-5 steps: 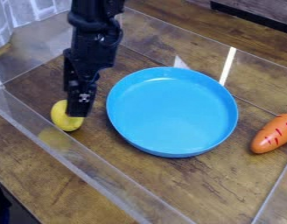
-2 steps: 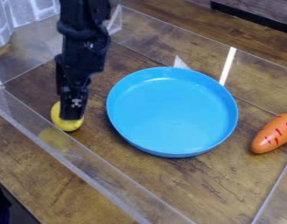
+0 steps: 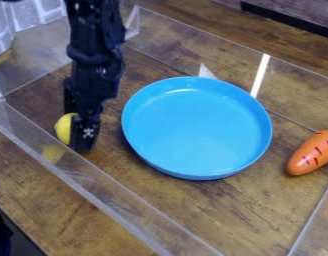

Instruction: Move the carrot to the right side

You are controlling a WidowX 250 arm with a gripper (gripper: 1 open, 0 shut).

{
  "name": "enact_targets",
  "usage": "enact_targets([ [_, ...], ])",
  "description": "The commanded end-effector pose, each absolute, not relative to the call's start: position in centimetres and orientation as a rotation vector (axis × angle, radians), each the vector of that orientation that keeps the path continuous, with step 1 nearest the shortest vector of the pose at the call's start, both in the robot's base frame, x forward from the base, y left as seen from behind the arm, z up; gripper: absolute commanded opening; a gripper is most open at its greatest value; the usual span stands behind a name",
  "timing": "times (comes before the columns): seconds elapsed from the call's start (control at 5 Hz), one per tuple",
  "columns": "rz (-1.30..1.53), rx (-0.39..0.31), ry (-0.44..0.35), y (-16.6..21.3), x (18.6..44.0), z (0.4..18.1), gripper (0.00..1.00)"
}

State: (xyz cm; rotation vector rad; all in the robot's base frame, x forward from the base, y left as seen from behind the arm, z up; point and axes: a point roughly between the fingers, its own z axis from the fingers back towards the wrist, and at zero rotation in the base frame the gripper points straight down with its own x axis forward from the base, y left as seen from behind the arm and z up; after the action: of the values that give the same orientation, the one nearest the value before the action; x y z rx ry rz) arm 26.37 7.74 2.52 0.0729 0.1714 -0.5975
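The fingers [image 3: 84, 136] stand open over the yellow fruit [image 3: 67, 127], well apart from the carrot [image 3: 315, 152]; closing here would grab only the fruit.

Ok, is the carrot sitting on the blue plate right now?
No, the carrot lies on the wooden table to the right of the blue plate, apart from its rim.

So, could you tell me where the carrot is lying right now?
The carrot lies on the wooden table at the picture's far right edge, just right of the blue plate and apart from it, far from the gripper.
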Motion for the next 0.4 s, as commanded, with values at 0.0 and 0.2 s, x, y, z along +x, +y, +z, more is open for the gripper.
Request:
enact_targets([
  [0.0, -0.579, 0.089, 0.145, 8.54, 26.75, 2.6, 1.0],
  [0.2, -0.576, 0.092, 0.142, 8.79, 26.76, 2.49, 0.0],
])
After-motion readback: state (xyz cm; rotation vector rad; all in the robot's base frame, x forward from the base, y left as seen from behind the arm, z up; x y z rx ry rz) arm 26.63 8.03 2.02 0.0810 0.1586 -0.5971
